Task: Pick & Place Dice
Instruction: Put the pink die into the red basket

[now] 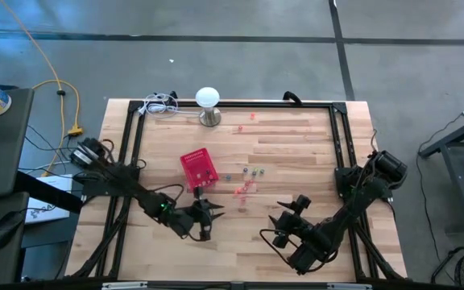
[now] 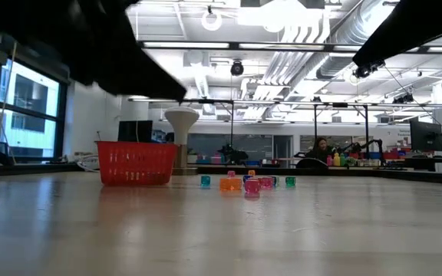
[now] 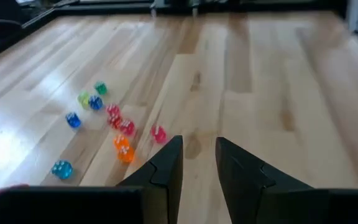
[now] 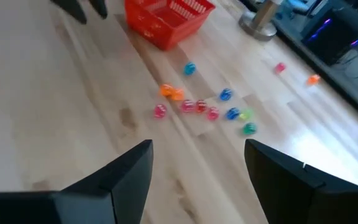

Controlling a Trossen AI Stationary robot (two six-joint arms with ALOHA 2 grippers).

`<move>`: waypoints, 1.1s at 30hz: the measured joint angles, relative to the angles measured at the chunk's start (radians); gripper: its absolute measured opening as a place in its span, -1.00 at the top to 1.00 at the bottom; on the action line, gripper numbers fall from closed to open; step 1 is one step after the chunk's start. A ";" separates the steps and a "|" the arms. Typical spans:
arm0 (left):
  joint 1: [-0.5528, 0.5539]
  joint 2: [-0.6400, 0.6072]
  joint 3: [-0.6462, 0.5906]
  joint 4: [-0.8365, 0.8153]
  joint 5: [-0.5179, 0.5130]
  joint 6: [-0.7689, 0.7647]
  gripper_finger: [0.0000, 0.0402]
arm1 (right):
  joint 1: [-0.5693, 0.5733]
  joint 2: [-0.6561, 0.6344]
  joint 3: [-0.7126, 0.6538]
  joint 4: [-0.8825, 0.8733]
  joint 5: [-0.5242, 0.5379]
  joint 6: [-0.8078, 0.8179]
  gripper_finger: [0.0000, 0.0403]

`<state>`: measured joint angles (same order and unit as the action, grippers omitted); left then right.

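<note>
The main risk here is a missed or scattered grasp: each of the dice [image 1: 246,182] is far smaller than either gripper, and they lie bunched so closely that fingers coming down on one would likely nudge its neighbours and send them rolling across the smooth bench [image 1: 296,145]. A second risk is the two arms crowding each other, since both point toward the same cluster from opposite sides.

Going left to right: the left gripper [image 1: 205,211] hovers just in front of the red basket [image 1: 199,167], its fingers [image 3: 166,167] spread only narrowly. In its wrist view the dice lie ahead and off to one side of the gap, the nearest pink and orange ones close to one fingertip but none between the fingers.

The dice sit mid-bench just right of the basket, with two strays [image 1: 252,116] near the far edge beside the white lamp [image 1: 208,98].

The right gripper [image 1: 292,213] waits further right, fingers [image 4: 132,168] spread wide, the cluster well ahead of them and untouched.
</note>
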<state>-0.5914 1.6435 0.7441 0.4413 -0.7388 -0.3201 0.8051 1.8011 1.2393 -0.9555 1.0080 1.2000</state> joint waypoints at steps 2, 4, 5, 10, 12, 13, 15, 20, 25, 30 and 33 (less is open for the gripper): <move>-0.014 -0.049 0.000 -0.019 0.017 -0.002 0.55 | 0.000 0.000 -0.039 0.088 -0.030 -0.027 -0.18; -0.030 -0.093 0.000 -0.030 0.033 -0.001 0.55 | 0.000 0.001 -0.089 0.206 -0.048 -0.052 -0.13; -0.040 -0.113 0.000 -0.037 0.034 0.003 0.55 | 0.000 0.001 -0.121 0.283 -0.049 -0.067 -0.09; -0.080 -0.181 0.000 -0.068 0.034 0.015 0.55 | -0.040 0.001 -0.319 0.717 -0.036 -0.199 0.12; -0.092 -0.206 0.000 -0.100 0.026 0.015 0.55 | -0.080 0.002 -0.398 0.885 -0.043 -0.268 0.20; -0.100 -0.215 0.000 -0.109 0.026 0.015 0.55 | -0.102 0.005 -0.433 0.971 -0.064 -0.303 0.23; -0.109 -0.234 0.000 -0.136 0.026 0.012 0.55 | -0.148 0.016 -0.489 1.115 -0.117 -0.370 0.30; -0.130 -0.247 0.000 -0.186 0.025 -0.027 0.55 | -0.245 0.061 -0.533 1.291 -0.164 -0.419 0.38; -0.135 -0.248 0.000 -0.215 0.026 -0.052 0.55 | -0.326 0.140 -0.532 1.441 -0.334 -0.544 0.43; -0.135 -0.249 0.000 -0.241 0.027 -0.055 0.55 | -0.355 0.185 -0.531 1.532 -0.395 -0.627 0.45; -0.135 -0.249 0.000 -0.250 0.030 -0.055 0.55 | -0.355 0.193 -0.531 1.531 -0.385 -0.644 0.43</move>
<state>-0.7265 1.3949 0.7441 0.1917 -0.7090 -0.3752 0.4500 1.9945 0.7086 0.5752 0.6232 0.5563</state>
